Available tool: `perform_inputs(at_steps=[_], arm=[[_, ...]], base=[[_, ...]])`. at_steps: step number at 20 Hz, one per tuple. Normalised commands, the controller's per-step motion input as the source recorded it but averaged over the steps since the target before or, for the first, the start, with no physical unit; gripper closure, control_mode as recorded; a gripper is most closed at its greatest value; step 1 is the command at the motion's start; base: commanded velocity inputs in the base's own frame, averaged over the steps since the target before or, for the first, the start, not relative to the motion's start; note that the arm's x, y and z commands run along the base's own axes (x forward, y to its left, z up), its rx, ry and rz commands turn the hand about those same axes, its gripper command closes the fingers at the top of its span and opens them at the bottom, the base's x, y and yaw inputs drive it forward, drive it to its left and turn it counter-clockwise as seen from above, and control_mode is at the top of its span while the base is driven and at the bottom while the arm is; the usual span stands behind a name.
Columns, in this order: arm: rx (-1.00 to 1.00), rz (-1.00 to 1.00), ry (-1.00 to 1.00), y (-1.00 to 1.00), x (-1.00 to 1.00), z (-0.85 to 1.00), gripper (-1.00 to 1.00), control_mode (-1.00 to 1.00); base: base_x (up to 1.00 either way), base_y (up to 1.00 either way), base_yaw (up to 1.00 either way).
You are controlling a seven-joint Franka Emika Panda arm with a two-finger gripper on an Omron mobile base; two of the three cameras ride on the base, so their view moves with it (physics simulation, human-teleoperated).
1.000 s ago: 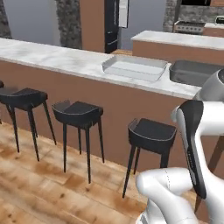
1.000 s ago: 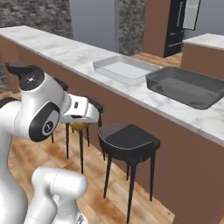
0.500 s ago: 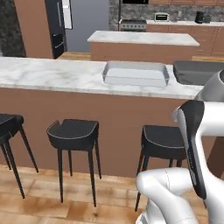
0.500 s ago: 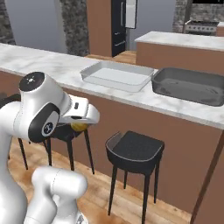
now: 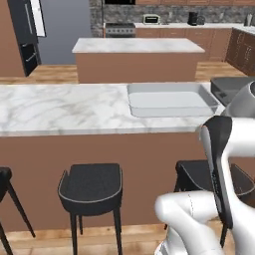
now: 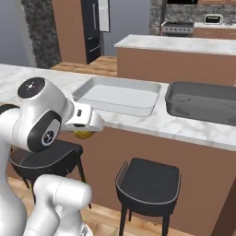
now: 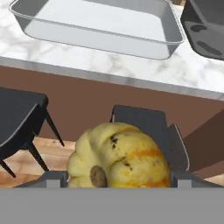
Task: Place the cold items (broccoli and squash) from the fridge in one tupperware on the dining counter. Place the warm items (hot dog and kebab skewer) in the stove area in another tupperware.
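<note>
1. The robot's gripper (image 7: 117, 178) held the squash (image 7: 118, 156) between its jaws, spread wide around the yellow-orange ball, in front of the dining counter (image 5: 64, 109) and below its edge; a sliver of yellow also showed under the hand in the right base view.
2. The clear tupperware (image 6: 117, 95) sat on the marble top just beyond the hand, with the dark grey tupperware (image 6: 203, 101) close beside it. Both looked bare inside.
3. The squash looked firm and ribbed, with a hard, smooth rind and a stub of stem facing the camera. It seemed solid enough to take a steady squeeze without bruising.
4. Being round, it would likely roll or squirt out of a shallow grip, so a hold across its widest middle seemed safest.
5. Once freed in the clear tray it might roll, so a low release looked wise.
</note>
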Motion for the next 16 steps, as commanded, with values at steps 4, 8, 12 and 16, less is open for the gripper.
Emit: perform_inputs(at_steps=[4, 8, 12, 16], arm=[[0.0, -0.14, 0.03, 0.07, 0.46, 0.02, 1.0, -1.0], [0.0, -0.03, 0.06, 0.0, 0.57, 0.09, 1.0, -1.0], [0.0, -0.08, 0.0, 0.14, 0.25, 0.33, 1.0, -1.0], [0.0, -0.19, -0.03, 0.25, 0.3, 0.38, 1.0, -1.0]], base=[[0.5, 0.15, -0.18], [0.0, 0.0, 0.0], [0.0, 0.0, 0.0], [0.0, 0.0, 0.0]])
